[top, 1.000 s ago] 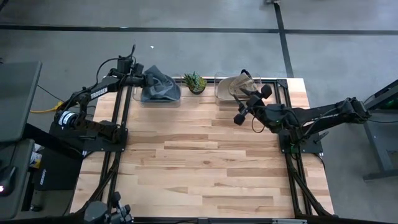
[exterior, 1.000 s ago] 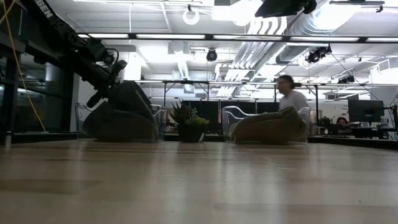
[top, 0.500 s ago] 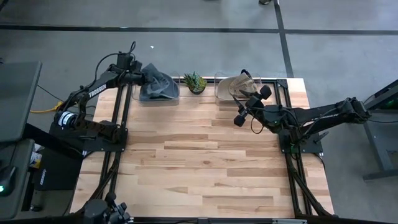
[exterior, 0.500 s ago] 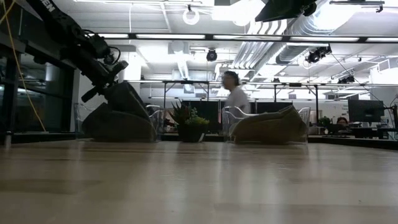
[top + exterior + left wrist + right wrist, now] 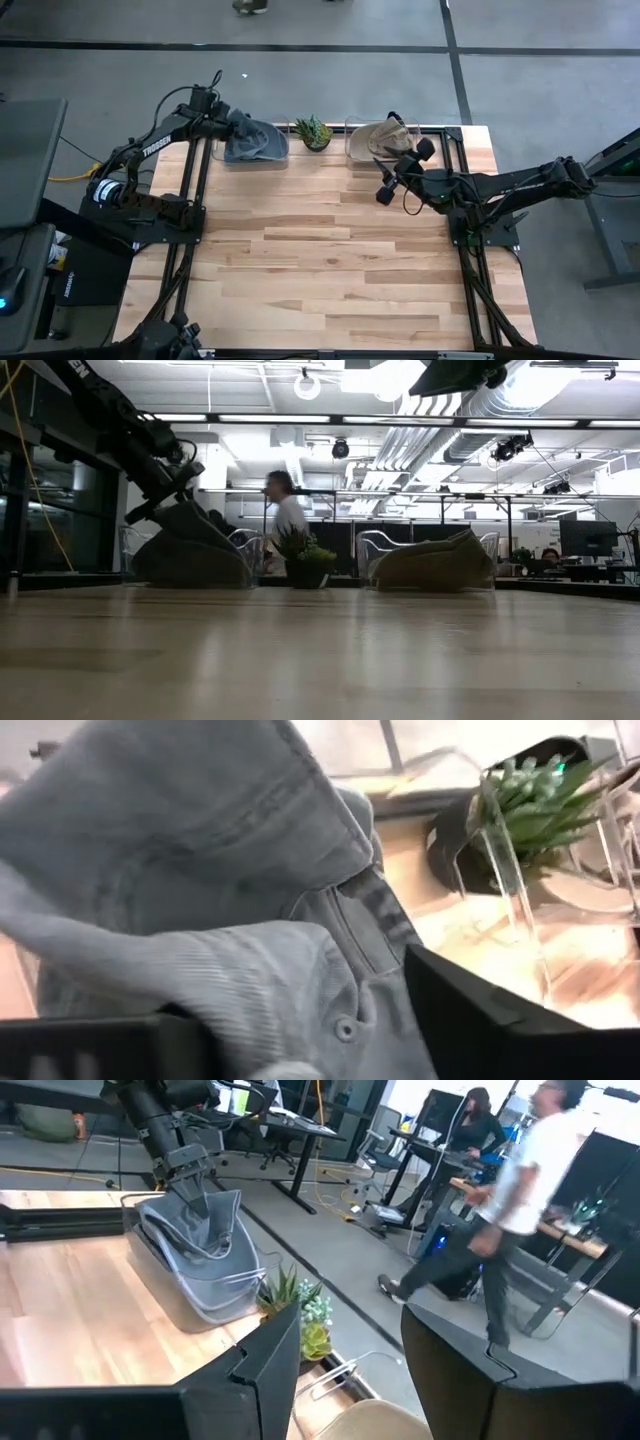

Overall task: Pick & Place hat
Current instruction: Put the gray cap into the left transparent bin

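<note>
Left of the plant (image 5: 313,131), left jaws are opening at the grey hat (image 5: 255,140). Right jaws gape empty.

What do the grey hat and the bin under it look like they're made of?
The grey hat looks like soft woven cotton or denim: matte, with stitched seams, a small eyelet and loose folds near the left gripper's opening jaws. The bin looks like clear rigid plastic, probably acrylic: see-through walls with glinting edges.
</note>
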{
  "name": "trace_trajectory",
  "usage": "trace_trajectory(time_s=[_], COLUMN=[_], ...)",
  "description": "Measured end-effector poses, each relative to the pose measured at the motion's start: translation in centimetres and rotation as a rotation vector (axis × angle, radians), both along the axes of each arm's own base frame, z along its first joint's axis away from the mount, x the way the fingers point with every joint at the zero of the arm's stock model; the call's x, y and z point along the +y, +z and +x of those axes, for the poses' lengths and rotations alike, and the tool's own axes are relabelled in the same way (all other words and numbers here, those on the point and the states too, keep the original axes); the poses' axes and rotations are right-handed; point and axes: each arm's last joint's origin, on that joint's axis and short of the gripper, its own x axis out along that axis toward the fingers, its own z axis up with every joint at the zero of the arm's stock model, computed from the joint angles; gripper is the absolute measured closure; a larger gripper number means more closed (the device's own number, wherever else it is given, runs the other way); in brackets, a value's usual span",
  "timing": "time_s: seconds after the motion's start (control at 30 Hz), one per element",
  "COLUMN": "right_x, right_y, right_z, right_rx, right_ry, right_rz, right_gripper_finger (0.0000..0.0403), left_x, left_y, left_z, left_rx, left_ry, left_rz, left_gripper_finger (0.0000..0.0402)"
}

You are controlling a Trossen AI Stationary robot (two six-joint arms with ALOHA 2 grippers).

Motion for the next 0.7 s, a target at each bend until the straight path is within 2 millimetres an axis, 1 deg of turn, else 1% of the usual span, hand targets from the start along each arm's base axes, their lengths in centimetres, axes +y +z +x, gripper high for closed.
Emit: trace_trajectory(time_s=[0.13,0.27,0.4,0.5,0.7], right_x=[0.0,0.1,0.1,0.1,0.1], right_y=[-0.3,-0.6,-0.6,-0.7,-0.8], right_z=[0.0,-0.1,-0.1,-0.1,-0.1], right_rx=[0.005,0.027,0.031,0.037,0.036], right_ry=[0.011,0.026,0.029,0.030,0.027], right_rz=[0.029,0.042,0.043,0.040,0.057], right_gripper_finger=[0.0233,0.0233,0.0233,0.0233,0.0233], left_x=[-0.3,-0.3,0.1,0.3,0.1], left_y=[-0.3,0.0,1.5,2.9,5.7], left_z=[-0.2,-0.4,-0.5,-0.4,-0.6], left_rx=[0.045,0.108,0.153,0.141,0.127], left_ry=[0.026,0.090,0.139,0.163,0.243], left_rz=[-0.036,-0.060,-0.046,-0.044,-0.138], left_gripper_finger=[0.0142,0.0103,0.0090,0.0090,0.0089])
